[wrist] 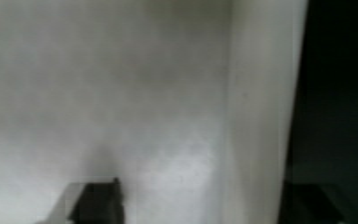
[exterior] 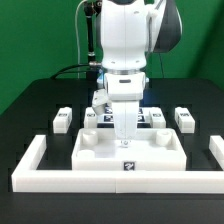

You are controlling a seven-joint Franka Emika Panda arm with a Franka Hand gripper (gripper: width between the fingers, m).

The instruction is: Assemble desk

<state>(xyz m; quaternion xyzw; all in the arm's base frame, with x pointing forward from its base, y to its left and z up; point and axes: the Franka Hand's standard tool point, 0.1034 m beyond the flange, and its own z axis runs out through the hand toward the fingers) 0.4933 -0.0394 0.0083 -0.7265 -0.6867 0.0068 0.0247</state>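
Note:
The white desk tabletop (exterior: 100,152) lies flat inside the border wall, its round corner sockets facing up and a square tag on its front edge. My gripper (exterior: 122,137) points straight down at the tabletop's back edge. In the wrist view a blurred white surface of the tabletop (wrist: 140,110) fills most of the picture. The gripper (wrist: 208,205) stands open there with that white surface between its dark fingertips (wrist: 98,203); I cannot tell whether they touch it. One short white leg (exterior: 62,120) lies on the exterior view's left, another leg (exterior: 184,119) on its right.
The low white U-shaped border wall (exterior: 30,160) runs round the front and both sides of the tabletop. More tagged white parts (exterior: 92,118) sit behind the tabletop, partly hidden by the arm. The table is black, with a green backdrop behind.

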